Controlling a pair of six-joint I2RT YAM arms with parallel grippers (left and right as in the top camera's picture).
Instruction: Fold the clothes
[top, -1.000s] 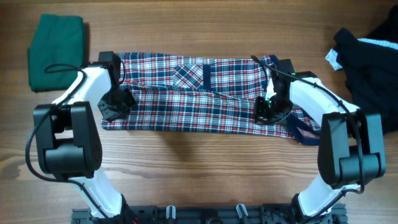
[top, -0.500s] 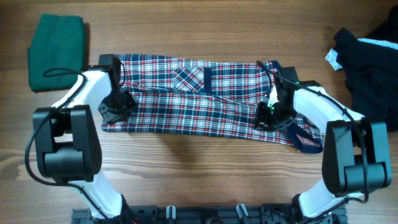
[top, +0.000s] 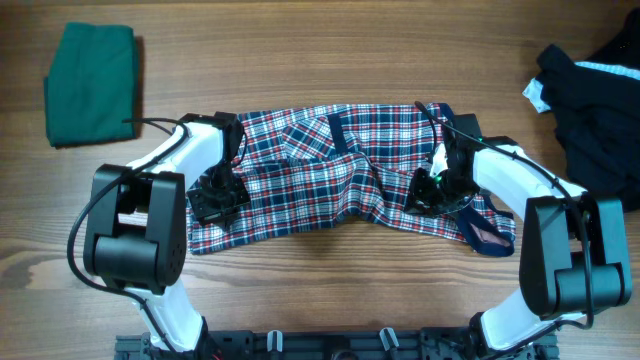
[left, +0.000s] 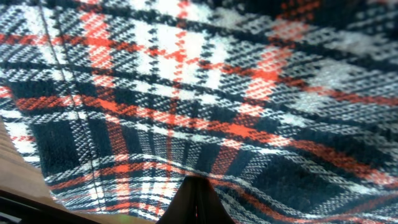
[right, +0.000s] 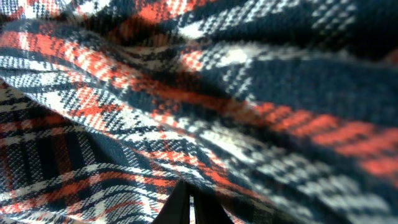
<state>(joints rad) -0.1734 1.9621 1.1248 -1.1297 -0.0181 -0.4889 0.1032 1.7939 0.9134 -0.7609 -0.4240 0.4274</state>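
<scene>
Pulled inward, the plaid dress (top: 320, 165) is bunching mid-fold; my left gripper (top: 218, 195) and right gripper (top: 432, 190) are both clamping it.

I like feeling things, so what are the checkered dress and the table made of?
The plaid dress looks like soft woven cloth, maybe cotton: the wrist views show crossing threads, and it wrinkles and bunches. The table looks like wood, or a wood-look top, smooth and matte: long grain lines run across it.
</scene>
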